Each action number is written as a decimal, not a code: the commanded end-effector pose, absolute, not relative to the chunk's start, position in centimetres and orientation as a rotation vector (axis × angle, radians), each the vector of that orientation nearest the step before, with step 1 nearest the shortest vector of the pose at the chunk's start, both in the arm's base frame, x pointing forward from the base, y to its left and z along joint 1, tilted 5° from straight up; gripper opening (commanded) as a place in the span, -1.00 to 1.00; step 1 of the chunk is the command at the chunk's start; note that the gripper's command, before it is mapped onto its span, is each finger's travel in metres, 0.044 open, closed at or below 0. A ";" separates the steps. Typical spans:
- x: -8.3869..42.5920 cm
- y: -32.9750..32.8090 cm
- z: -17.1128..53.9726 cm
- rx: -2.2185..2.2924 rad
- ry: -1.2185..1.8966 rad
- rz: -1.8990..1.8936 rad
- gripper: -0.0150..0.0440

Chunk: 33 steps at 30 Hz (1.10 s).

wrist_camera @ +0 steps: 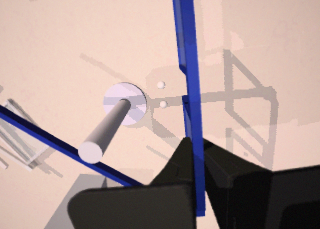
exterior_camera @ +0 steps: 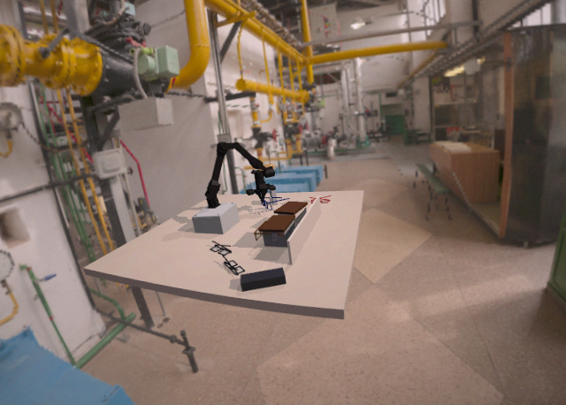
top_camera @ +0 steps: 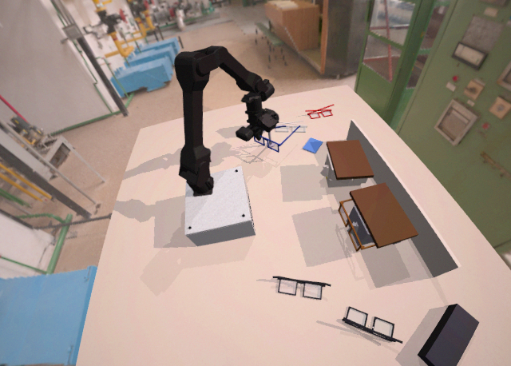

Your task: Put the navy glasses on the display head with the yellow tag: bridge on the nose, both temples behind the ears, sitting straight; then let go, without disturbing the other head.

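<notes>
The navy glasses [top_camera: 289, 136] [wrist_camera: 189, 39], bright blue here, are held above the table at the back, with temples spread open. My gripper [top_camera: 259, 136] [exterior_camera: 263, 198] [wrist_camera: 191, 143] is shut on their front frame. A temple passes close to the tip of an upright grey post in the wrist view; I cannot tell whether they touch. The far display head stands under a brown top [top_camera: 350, 160] [exterior_camera: 291, 207], with a tiny yellowish spot at its near left edge. The other head [top_camera: 360, 225] [exterior_camera: 277, 224] wears brown-framed glasses under a larger brown top [top_camera: 383, 214]. Both faces are mostly hidden.
The grey post [wrist_camera: 107, 129] rises from a round base below the held glasses. A blue pyramid [top_camera: 312, 145] lies between post and heads. A low wall [top_camera: 392, 181] runs behind the heads. Red glasses, pale glasses, two dark pairs and a dark box [top_camera: 449, 337] are on the table.
</notes>
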State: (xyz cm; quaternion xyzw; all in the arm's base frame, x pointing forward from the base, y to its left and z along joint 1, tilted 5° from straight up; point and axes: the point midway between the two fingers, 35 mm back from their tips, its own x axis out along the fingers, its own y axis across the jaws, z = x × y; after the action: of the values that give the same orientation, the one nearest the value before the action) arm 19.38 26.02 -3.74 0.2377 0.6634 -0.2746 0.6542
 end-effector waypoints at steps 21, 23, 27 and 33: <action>19.8 24.3 -3.6 0.536 1.500 -0.616 -0.49; 19.8 24.2 -3.6 0.536 1.500 -0.616 -0.49; 19.9 23.8 -3.6 0.536 1.500 -0.616 -0.49; 20.1 23.3 -3.6 0.536 1.499 -0.617 -0.49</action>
State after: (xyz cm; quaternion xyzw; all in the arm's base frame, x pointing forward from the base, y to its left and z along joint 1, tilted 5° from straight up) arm 19.90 23.74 -3.78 0.2365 0.6641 -0.2741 0.6542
